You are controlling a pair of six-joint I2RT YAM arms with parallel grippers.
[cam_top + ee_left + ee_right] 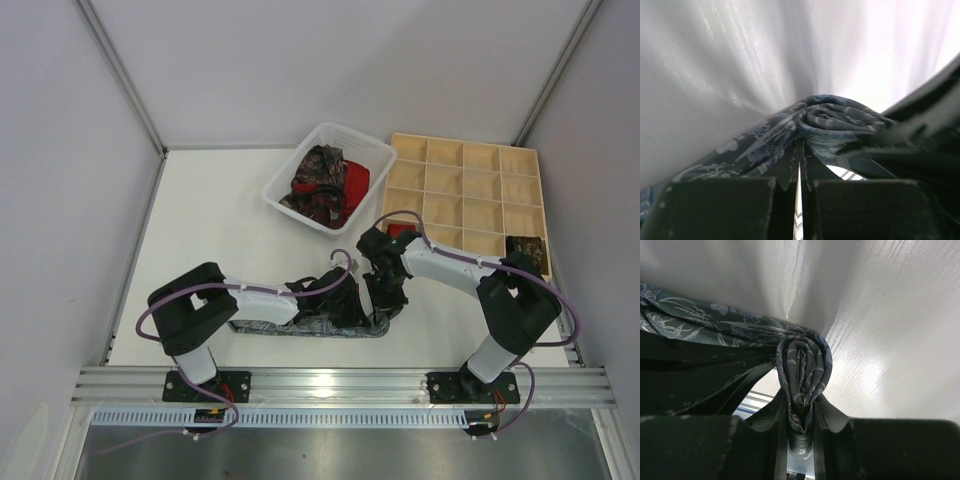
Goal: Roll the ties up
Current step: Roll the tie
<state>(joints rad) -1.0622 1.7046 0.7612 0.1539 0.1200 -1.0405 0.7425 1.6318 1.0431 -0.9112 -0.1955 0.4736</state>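
A grey patterned tie (268, 327) lies along the table's front edge, its right end wound into a small roll. My right gripper (802, 399) is slightly open, with that roll (803, 365) between its fingertips. My left gripper (801, 146) is shut on the tie's fabric right beside the roll (832, 120). In the top view the left gripper (350, 303) and the right gripper (383, 308) meet over the tie's right end. A dark paisley tie (318, 175) and a red tie (356, 181) lie heaped in the basket.
The white plastic basket (283, 173) stands at the back centre. The wooden grid tray (465, 168) is at the back right, with a dark rolled tie (525, 250) in its near right cell and something red (400, 229) in a near left cell. A metal rail runs along the front.
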